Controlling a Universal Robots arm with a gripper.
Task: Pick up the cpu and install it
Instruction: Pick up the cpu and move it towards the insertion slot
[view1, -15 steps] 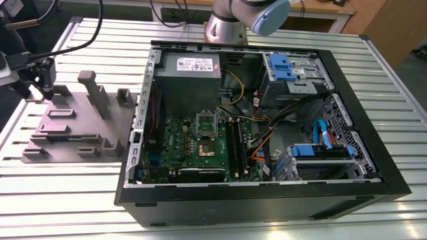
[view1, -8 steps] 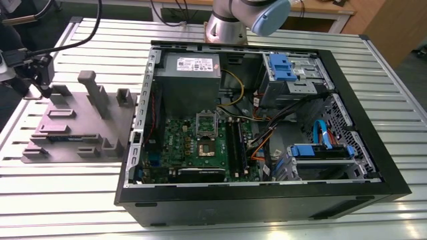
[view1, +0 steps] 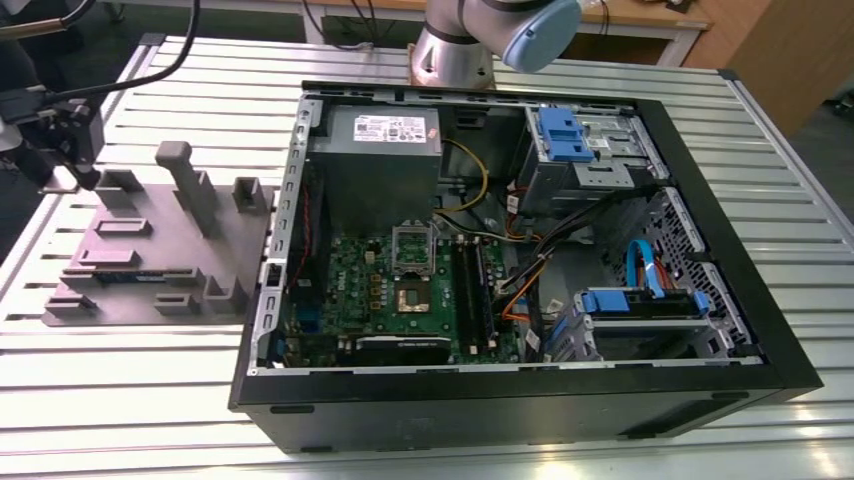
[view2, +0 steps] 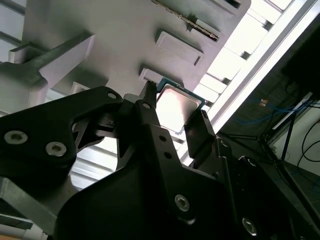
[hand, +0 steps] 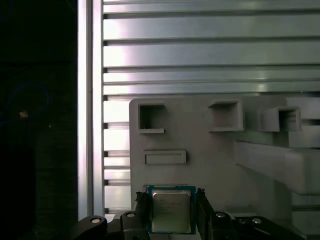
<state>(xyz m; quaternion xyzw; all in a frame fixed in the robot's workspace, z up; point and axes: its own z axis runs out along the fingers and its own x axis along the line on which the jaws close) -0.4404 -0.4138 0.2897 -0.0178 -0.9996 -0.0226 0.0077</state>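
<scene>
Slatted metal table (view1: 134, 400), ribbed, shiny. On it grey plastic holder (view1: 134, 240), matte, with blocky pockets. Open computer case (view1: 747, 300) beside holder. My gripper (hand: 171, 199) at holder's edge away from case. Cpu (hand: 171, 212): flat square, silvery lid, green rim. It sits straight between my fingers (hand: 202, 204), well above holder. Looks clamped, both sides touched.

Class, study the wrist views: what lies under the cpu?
Under the cpu is the grey holder block, which sits on the slatted metal table. The patch of block directly beneath the cpu is covered by it, so any recess there cannot be seen.
</scene>
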